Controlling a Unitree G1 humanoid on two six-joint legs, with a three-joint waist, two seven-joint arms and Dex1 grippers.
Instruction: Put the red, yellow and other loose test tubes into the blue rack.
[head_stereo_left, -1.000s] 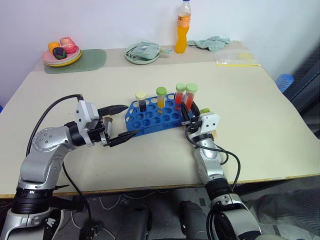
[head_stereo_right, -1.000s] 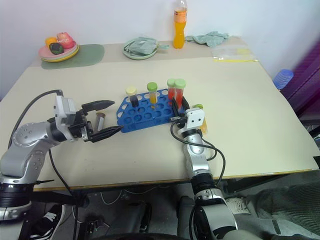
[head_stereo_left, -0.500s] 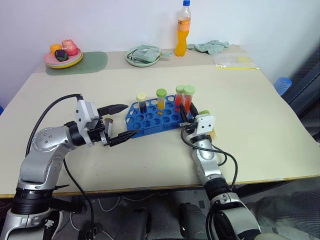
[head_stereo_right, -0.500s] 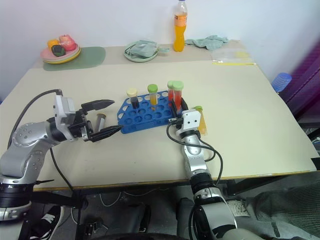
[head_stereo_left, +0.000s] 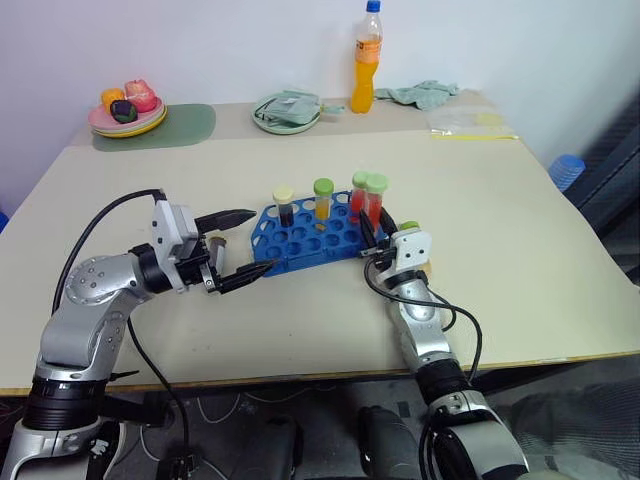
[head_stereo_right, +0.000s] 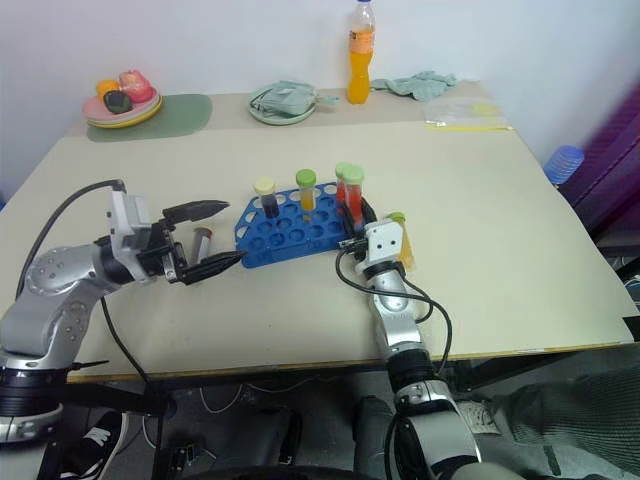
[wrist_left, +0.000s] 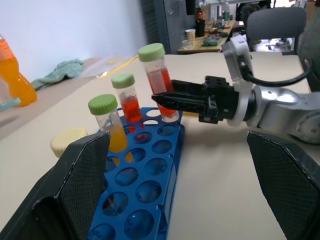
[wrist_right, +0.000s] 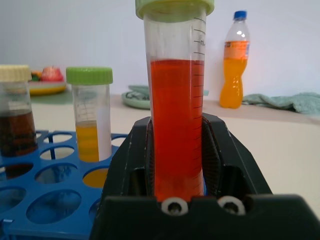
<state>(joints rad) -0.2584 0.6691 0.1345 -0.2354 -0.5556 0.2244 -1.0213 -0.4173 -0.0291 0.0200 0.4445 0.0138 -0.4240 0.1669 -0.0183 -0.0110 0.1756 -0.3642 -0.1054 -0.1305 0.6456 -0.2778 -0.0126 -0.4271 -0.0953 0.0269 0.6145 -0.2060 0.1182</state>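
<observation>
The right gripper (wrist_left: 167, 101) has its jaws clamped on a clear plastic tube of red liquid with a green screw cap (wrist_right: 176, 107), one black finger (wrist_right: 137, 165) pressed to each side of the tube's lower half. The tube stands upright at the right end of the bright blue plastic rack with a grid of round holes (head_stereo_left: 305, 238); whether its base has entered a hole cannot be told.

Three more tubes stand upright in the rack: a second red tube with a green cap (wrist_left: 129, 99) just beside the held one, a yellow-orange tube with a green cap (head_stereo_left: 322, 198), and a dark-filled tube with a cream cap (head_stereo_left: 284, 205).

The left gripper (head_stereo_left: 238, 247) hovers at the rack's left end with its jaws spread wide and nothing between them, the lower finger close to the rack's near corner. A small capped tube (head_stereo_right: 201, 241) lies on the beige counter (head_stereo_left: 500, 200) between the spread fingers. Another green-capped tube (head_stereo_right: 399, 238) lies on the counter just right of the right gripper.
</observation>
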